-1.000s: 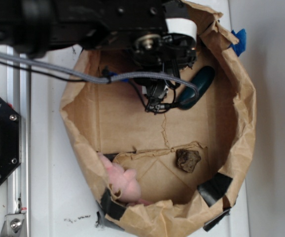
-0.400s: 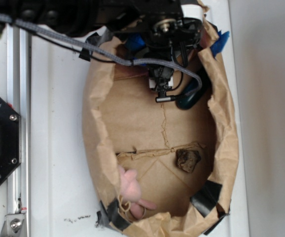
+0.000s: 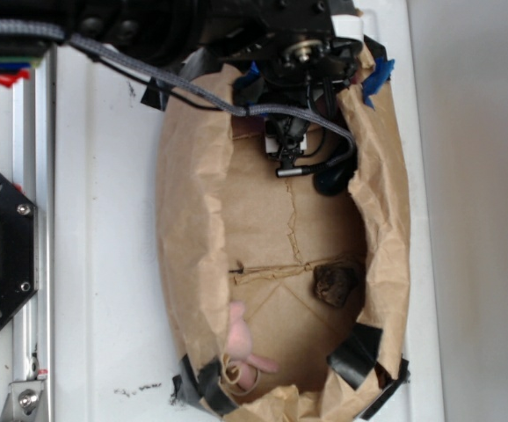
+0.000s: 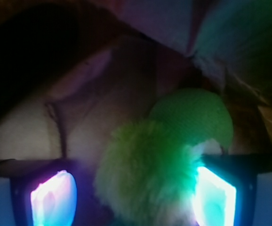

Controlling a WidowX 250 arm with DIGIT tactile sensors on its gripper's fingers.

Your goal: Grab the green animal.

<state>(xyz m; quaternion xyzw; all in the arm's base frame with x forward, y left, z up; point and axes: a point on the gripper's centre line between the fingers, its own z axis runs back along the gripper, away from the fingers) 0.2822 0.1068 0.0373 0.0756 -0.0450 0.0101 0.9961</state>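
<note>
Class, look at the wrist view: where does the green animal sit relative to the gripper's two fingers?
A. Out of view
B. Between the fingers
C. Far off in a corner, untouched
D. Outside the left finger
B: the green animal fills the gap between the two lit fingers, against the right-hand one in the picture.

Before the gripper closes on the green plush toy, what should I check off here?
1. Green plush toy between the fingers: ok, wrist view.
2. Gripper open: ok.
3. Toy centred: not ok, it sits against the right-hand finger in the wrist view.
4. Paper bag wall clear of the jaws: cannot tell.
5. Dark green capsule out of the grasp: ok, beside the gripper.
</note>
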